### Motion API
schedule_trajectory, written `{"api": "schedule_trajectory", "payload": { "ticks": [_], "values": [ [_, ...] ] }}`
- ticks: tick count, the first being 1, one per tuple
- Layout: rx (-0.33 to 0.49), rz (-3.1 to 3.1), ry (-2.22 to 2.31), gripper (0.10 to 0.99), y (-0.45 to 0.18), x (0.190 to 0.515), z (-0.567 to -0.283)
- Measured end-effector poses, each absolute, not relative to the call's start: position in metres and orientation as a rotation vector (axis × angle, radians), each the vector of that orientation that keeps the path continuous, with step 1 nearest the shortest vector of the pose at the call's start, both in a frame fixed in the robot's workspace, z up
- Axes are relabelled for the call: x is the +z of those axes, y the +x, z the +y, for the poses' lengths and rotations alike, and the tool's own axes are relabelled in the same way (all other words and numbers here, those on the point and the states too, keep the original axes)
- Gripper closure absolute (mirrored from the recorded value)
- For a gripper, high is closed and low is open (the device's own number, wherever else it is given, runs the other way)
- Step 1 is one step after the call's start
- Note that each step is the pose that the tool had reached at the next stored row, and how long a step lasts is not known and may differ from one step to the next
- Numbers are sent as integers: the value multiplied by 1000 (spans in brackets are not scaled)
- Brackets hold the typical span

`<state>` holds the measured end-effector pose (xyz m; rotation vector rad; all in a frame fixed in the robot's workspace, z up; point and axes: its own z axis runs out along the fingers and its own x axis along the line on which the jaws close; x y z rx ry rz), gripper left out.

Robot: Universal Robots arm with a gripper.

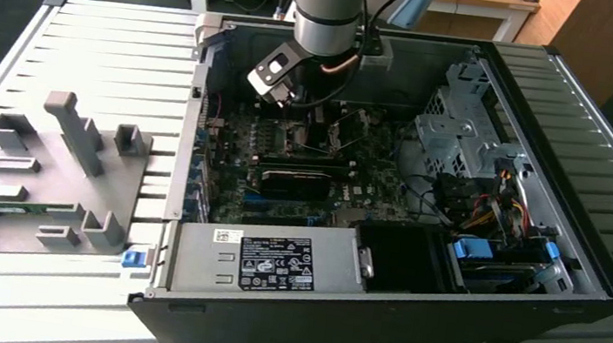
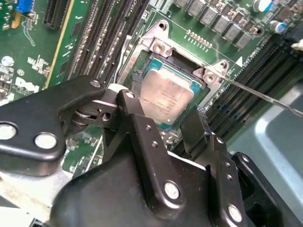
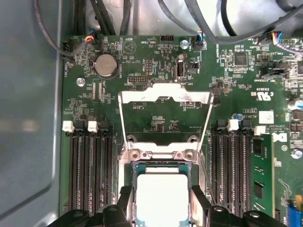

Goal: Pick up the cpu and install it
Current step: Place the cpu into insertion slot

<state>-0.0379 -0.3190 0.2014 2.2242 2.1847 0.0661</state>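
Plainly square — cpu (image 2: 168, 97), silver top w/ thin green rim.

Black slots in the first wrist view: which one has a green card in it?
The slot farthest from the grey case wall: a long green board stands in it, while the others are empty.

The exterior view looks down on the whole case (image 1: 381, 330); both wrist views sit close over the socket (image 2: 158, 46) (image 3: 160, 154), probably tilted.
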Motion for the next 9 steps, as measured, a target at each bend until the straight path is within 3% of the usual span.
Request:
{"api": "schedule_trajectory", "payload": {
  "ticks": [3, 6, 8, 9],
  "values": [
    [64, 2186, 2225, 498, -38, 205, -319],
    [63, 2186, 2226, 682, -38, 208, -319],
    [62, 2187, 2226, 682, -38, 209, -319],
    [61, 2187, 2226, 741, -38, 210, -319]
  ]
}}
